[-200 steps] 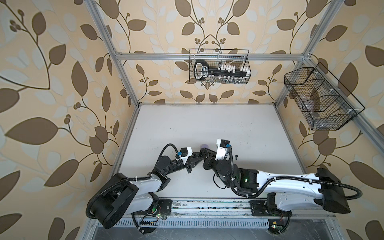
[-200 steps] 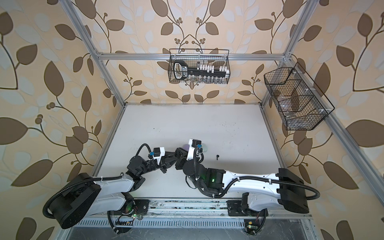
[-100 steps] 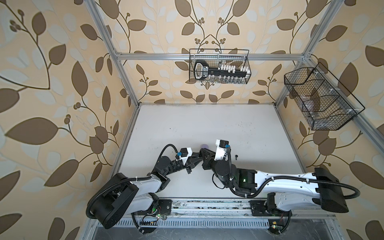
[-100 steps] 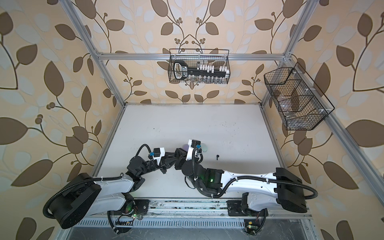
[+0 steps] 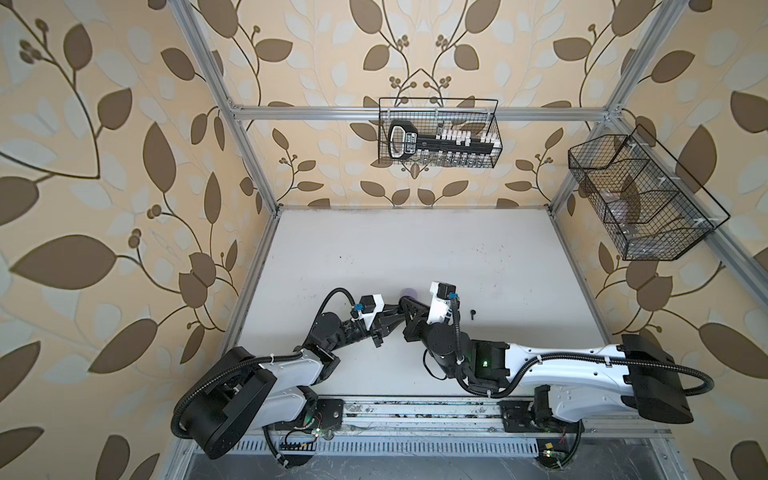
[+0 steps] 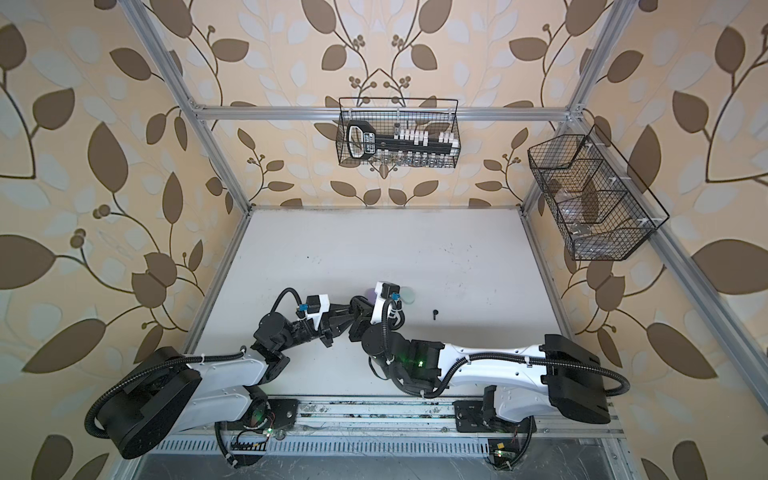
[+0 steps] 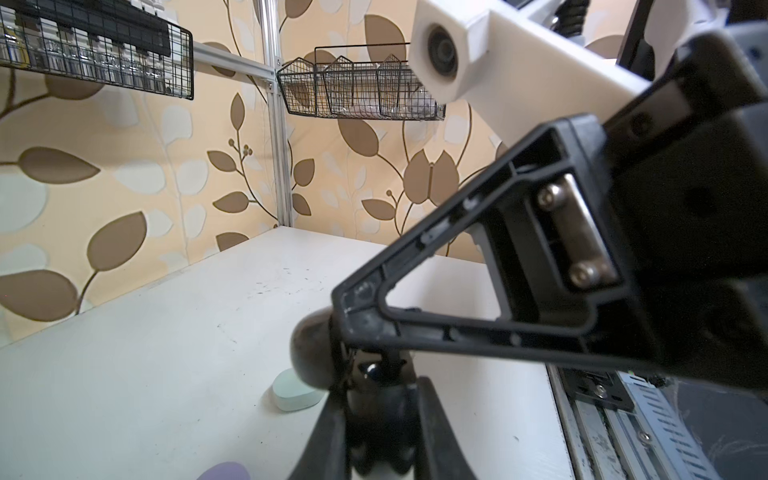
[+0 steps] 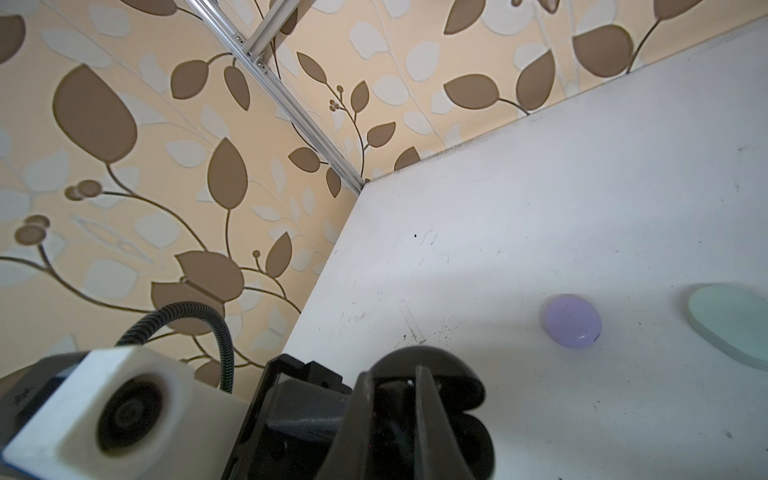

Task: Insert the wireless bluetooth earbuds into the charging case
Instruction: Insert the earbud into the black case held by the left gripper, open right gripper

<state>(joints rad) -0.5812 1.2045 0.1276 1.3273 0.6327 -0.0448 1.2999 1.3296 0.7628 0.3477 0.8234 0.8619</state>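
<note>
Right wrist view: black charging case (image 8: 434,365) open. Left gripper (image 7: 378,401) clenched on it. Right gripper (image 8: 392,401) fingers pinched together at case mouth; whatever sits between them hidden. Black earbud (image 5: 473,314) on table (image 8: 540,187), right of black case in both top views, apart. Lavender case (image 8: 571,320), mint case (image 8: 731,328) just beyond black case.

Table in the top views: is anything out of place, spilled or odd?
One black earbud lies loose on the white table, alone beside the right arm, apart from the lavender case and the mint case. Nothing looks spilled or damaged.
</note>
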